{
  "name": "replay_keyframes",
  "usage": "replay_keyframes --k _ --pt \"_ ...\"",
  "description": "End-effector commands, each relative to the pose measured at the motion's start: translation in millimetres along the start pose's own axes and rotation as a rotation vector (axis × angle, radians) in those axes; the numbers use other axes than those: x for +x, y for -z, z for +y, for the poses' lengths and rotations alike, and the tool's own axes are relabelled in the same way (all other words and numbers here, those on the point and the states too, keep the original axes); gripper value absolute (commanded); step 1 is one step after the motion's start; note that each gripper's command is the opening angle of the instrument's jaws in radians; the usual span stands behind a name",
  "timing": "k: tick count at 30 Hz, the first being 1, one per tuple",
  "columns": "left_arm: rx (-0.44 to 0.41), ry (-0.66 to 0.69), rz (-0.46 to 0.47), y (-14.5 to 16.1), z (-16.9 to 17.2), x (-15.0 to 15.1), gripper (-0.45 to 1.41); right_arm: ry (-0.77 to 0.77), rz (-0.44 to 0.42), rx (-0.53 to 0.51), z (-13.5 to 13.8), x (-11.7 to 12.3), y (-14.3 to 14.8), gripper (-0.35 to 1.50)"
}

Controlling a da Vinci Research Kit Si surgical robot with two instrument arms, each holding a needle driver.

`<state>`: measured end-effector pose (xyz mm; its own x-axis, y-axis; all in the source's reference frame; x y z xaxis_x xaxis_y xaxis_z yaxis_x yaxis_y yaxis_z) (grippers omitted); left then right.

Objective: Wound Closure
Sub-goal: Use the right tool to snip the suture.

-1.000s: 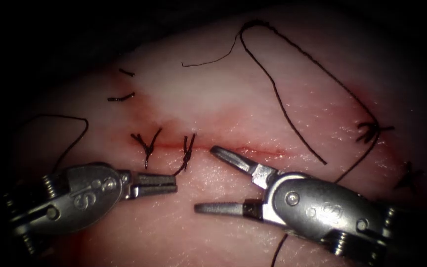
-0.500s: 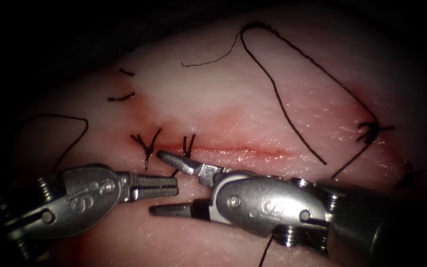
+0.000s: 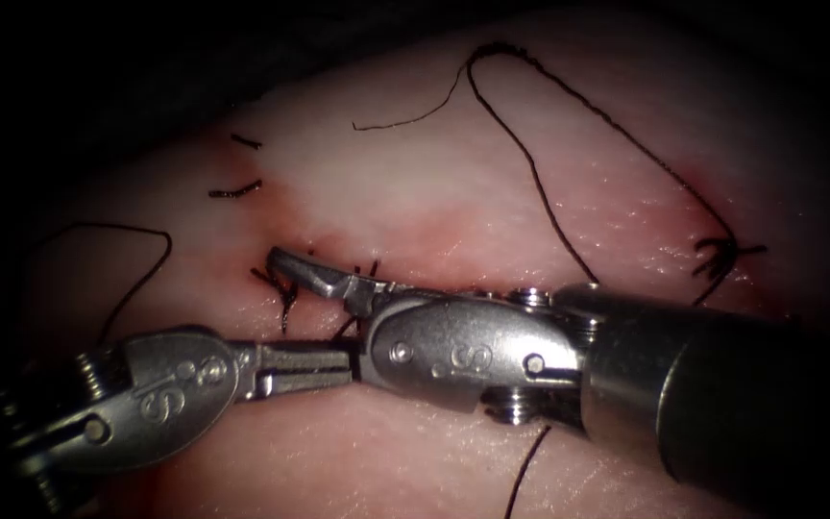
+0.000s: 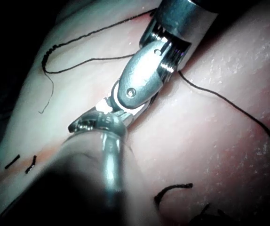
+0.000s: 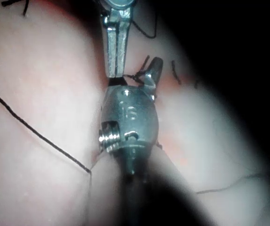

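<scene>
Now right tool (image 3: pixel 285 288) has slid left along the cut (image 3: pixel 453 288), jaws apart at a knot (image 3: pixel 285 286); left tool (image 3: pixel 324 370) clamped on thread (image 3: pixel 343 330).

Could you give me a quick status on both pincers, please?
Left pincer shut, thread tail apparently in it. Right pincer open, over the stitch on the cut. No needle seen.

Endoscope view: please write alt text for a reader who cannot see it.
The right arm's silver metal needle driver reaches across the pink tissue, open jaws at the leftmost black knotted stitch on the cut, holding nothing visible. The left arm's silver needle driver lies below, jaws shut, a black thread end meeting them; grip unclear.
</scene>
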<state>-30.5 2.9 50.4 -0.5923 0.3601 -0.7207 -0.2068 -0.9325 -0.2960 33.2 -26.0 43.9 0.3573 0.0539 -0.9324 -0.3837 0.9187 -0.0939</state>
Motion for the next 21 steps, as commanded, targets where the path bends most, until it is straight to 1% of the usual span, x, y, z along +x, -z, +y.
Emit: replay_keyframes --k 1,2,5,6,12,17,18,19,20,21 --pt "0.002 -0.003 0.003 -0.6 -0.8 0.5 -0.45 0.001 0.005 -0.003 0.6 0.3 -1.6 0.88" --pt "0.001 -0.003 0.005 -0.6 -0.7 0.5 -0.45 0.002 0.002 -0.002 0.6 0.2 -1.8 0.94" --pt "0.003 -0.002 0.004 -0.8 -0.7 0.6 -0.45 0.003 0.005 -0.004 0.4 0.2 -1.8 0.96" --pt "0.004 -0.001 0.004 -0.8 -0.8 0.6 -0.45 0.004 0.005 -0.005 0.2 0.3 -1.9 1.08" --pt "0.002 0.001 0.007 -1.0 -0.8 0.8 -0.45 0.009 0.010 -0.006 -0.3 0.3 -1.9 1.06" --pt "0.002 0.001 0.006 -1.1 -0.8 0.8 -0.45 0.010 0.011 -0.006 -0.5 0.4 -1.9 0.96" --pt "0.002 0.001 0.006 -1.1 -0.8 0.8 -0.45 0.010 0.011 -0.005 -0.6 0.4 -1.9 0.89" --pt "0.003 0.001 0.006 -1.1 -0.7 0.8 -0.45 0.011 0.012 -0.005 -0.7 0.4 -1.9 0.74" --pt "0.003 0.001 0.006 -1.1 -0.7 0.8 -0.45 0.011 0.012 -0.005 -0.7 0.4 -1.9 0.74" --pt "0.003 0.000 0.005 -1.0 -0.6 0.7 -0.45 0.012 0.007 0.003 -0.8 0.5 -1.8 -0.18"
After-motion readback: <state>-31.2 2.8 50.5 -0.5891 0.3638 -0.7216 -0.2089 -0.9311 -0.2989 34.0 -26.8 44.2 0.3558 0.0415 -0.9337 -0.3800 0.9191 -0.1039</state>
